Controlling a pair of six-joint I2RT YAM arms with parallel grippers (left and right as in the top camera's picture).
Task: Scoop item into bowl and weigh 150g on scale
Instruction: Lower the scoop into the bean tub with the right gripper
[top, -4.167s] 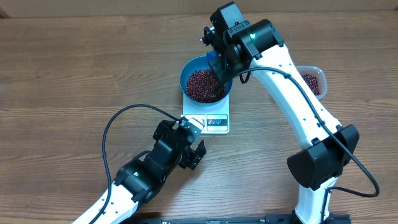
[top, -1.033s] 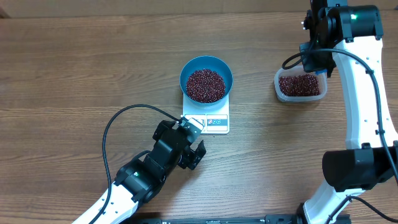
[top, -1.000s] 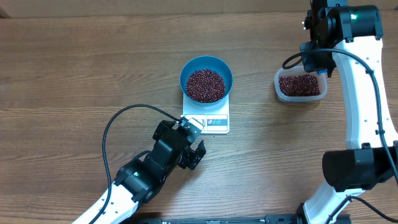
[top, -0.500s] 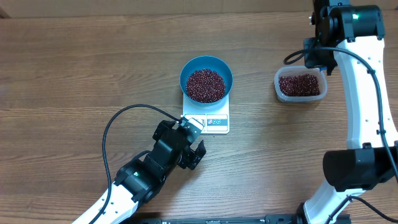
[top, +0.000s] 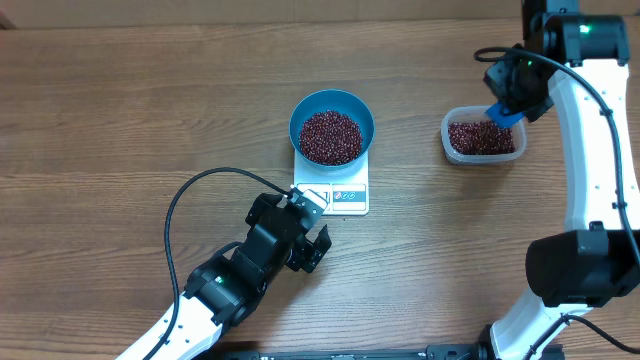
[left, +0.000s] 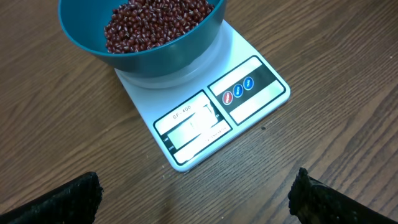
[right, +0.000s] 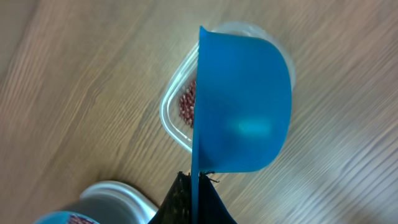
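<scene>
Wooden table (top: 120, 110) carried everything. Seen from overhead, the left gripper (top: 311, 231) hovered at about 7 o'clock of the scale (top: 346, 198), near its corner but apart from it. Its jaws were spread wide and held nothing. In the left wrist view the two dark fingertips (left: 59, 200) showed only at the bottom corners, with bare wood between them.

From overhead the scale lay a little left of the table's middle, with its display and blue-marked buttons along the 6 o'clock edge. The bowl (top: 296, 122) sat on its 12 o'clock part and overhung the plate on both sides. A heap of beans (top: 331, 136) filled the bowl's floor, well below the rim. The digits on the display could not be read in either view.

Well apart at 3 o'clock of the bowl stood a clear tub (top: 447, 141) with more of the same beans (top: 478, 139) inside.

The right gripper (right: 196, 206) was over the tub's 1 o'clock corner, its jaws pressed together on the handle of a blue scoop (right: 244, 106). The right wrist view showed the scoop turned on edge, its smooth outer wall facing the camera, and the tub partly hidden behind it. Whether any beans were in the scoop could not be told. Whether it touched the tub could not be told either.
</scene>
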